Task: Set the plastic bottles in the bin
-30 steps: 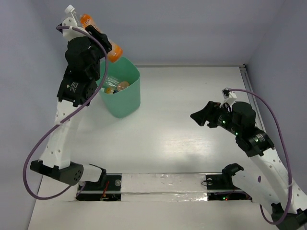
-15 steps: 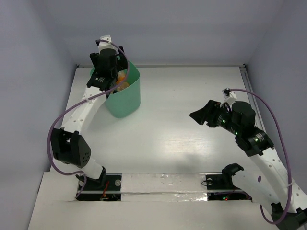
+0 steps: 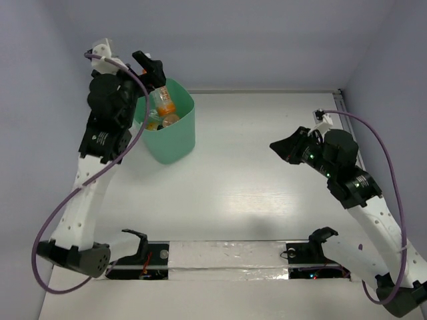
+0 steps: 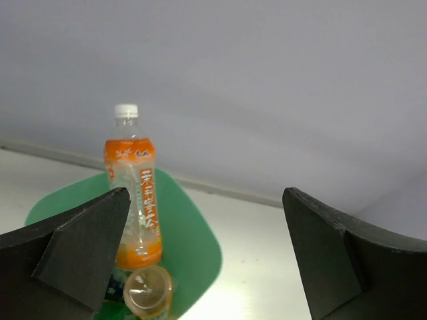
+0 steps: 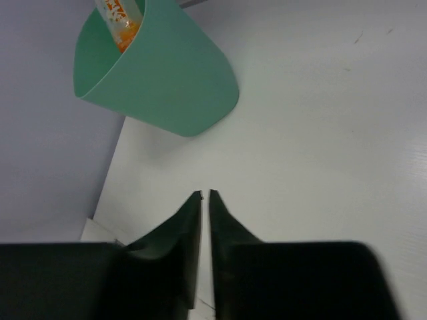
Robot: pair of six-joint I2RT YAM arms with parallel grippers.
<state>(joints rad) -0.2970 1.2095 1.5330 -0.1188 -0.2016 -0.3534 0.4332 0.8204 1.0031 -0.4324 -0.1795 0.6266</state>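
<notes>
Left end effector (image 4: 205, 200) springs wide and empty. The white-capped orange bottle (image 4: 132, 193) it carried now stands just below, inside the bin (image 4: 197, 243): one more binned. Right end effector (image 5: 205, 198) pinches nearly closed on nothing, over the desk (image 5: 320, 133).

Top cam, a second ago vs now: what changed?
The left pincer let go of the white-capped orange bottle it held above the bin. The bottle now stands inside, and the pincer is open, back up over the far-left rim. The right pincer closed on nothing, its arm shifting slightly. The bin stayed put.
</notes>
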